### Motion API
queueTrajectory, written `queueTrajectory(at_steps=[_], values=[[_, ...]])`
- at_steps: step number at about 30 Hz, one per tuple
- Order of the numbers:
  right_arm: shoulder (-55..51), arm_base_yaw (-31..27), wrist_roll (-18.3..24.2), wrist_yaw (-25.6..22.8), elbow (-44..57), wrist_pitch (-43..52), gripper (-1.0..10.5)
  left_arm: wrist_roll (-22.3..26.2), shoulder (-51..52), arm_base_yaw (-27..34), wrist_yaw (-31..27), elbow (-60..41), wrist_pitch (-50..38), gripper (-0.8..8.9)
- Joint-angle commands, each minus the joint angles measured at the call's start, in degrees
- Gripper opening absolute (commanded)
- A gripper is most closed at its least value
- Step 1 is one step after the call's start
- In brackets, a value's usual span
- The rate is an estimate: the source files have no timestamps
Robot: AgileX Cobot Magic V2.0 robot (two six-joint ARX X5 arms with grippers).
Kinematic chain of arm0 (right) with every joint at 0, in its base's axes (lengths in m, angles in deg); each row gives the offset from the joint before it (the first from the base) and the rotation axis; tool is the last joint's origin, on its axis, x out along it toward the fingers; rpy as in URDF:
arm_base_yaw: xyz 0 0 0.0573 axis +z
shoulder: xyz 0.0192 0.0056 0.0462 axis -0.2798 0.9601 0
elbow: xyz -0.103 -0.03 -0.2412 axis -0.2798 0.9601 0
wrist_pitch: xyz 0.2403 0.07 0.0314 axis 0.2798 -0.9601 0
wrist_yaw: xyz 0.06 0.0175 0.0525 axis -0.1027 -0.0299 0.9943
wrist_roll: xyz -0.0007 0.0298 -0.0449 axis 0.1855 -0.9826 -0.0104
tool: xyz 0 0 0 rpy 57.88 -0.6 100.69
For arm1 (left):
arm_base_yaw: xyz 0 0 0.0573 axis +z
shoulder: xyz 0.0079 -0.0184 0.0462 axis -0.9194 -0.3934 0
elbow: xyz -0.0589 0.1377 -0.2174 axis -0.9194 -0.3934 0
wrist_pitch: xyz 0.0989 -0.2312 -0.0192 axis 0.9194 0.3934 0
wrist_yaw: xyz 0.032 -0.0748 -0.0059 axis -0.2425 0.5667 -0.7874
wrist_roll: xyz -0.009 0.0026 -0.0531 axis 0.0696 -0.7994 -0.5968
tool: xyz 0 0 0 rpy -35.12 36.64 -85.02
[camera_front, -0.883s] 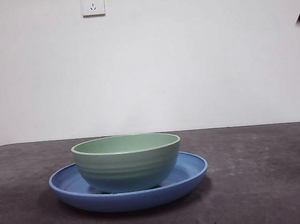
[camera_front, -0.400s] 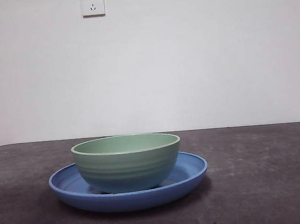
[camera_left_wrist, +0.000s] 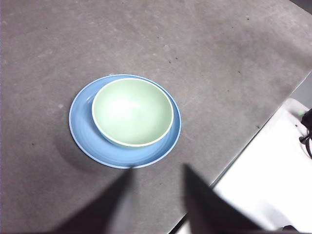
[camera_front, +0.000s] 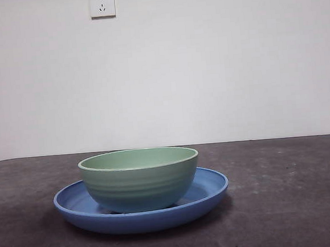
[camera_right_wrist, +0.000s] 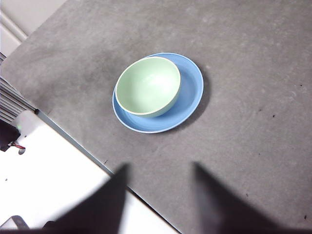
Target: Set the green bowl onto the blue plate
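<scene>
The green bowl (camera_front: 139, 178) stands upright on the blue plate (camera_front: 210, 188), centred from left to right in the front view. Both wrist views show the green bowl (camera_left_wrist: 132, 111) (camera_right_wrist: 147, 86) resting on the blue plate (camera_left_wrist: 82, 126) (camera_right_wrist: 191, 90) from high above. My left gripper (camera_left_wrist: 157, 173) is open, raised well above the table and clear of the dishes. My right gripper (camera_right_wrist: 161, 170) is also open, high up and holding nothing. Neither gripper shows in the front view.
The dark grey table (camera_front: 286, 205) stretches around the plate. A white wall with a socket (camera_front: 102, 3) stands behind. Beyond the table edge lies a white surface (camera_left_wrist: 273, 165) (camera_right_wrist: 53, 170) with cables.
A black arm tip at the front view's top right corner has moved out of sight. The bowl and plate have stayed put.
</scene>
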Motion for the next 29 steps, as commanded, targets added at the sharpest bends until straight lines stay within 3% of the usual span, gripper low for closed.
queueTrajectory(at_steps=[1, 17, 22, 29], values=[[0.33, 0.39, 0.33, 0.2, -0.96, 0.66, 0.2, -0.52, -0.28, -0.37, 0.02, 0.39, -0.59, 0.28], [0.31, 0.39, 0.44, -0.26, -1.01, 0.68, 0.2, -0.52, 0.2, 0.94, 0.02, 0.42, -0.74, 0.28], [0.31, 0.39, 0.44, -0.26, -1.01, 0.68, 0.2, -0.5, 4.52, 9.25, 0.15, -3.65, -3.72, 0.28], [0.33, 0.39, 0.44, -0.24, -1.01, 0.68, 0.2, 2.29, 18.03, 22.91, -0.11, -19.91, -19.06, 0.28]])
